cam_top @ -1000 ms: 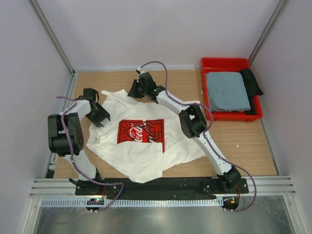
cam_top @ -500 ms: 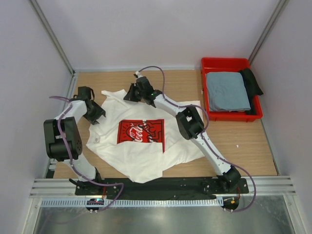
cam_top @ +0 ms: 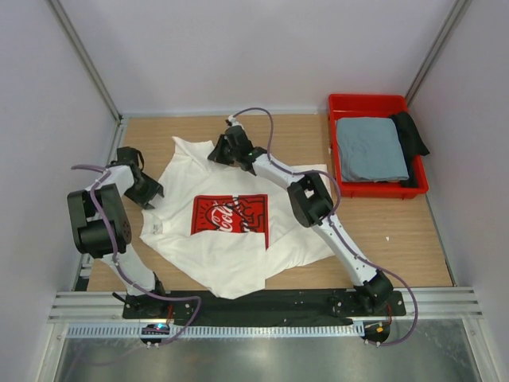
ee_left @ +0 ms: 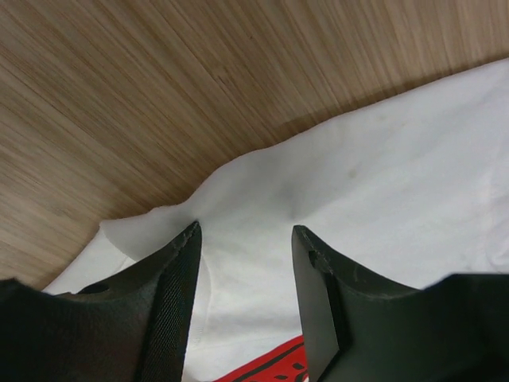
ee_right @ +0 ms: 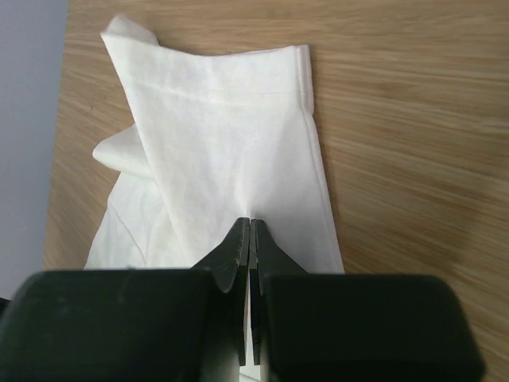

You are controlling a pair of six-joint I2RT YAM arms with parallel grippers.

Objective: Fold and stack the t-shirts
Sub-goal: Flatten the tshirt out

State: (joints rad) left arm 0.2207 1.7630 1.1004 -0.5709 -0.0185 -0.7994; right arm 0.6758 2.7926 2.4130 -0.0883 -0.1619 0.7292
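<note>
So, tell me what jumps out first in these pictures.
A white t-shirt with a red Coca-Cola print lies spread centrally. The right end effector pinches its far edge, while the left end effector stands open over its left side. A red bin at far right holds a folded grey-blue t-shirt.

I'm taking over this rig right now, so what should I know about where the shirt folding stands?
Right gripper: shut, pinching the white t-shirt's far edge.
Left gripper: open, over that shirt's left edge, holding nothing.
White t-shirt lies spread on the table, unfolded. Grey-blue t-shirt lies folded in the red bin.
Left: fold the white one, stack both.
</note>
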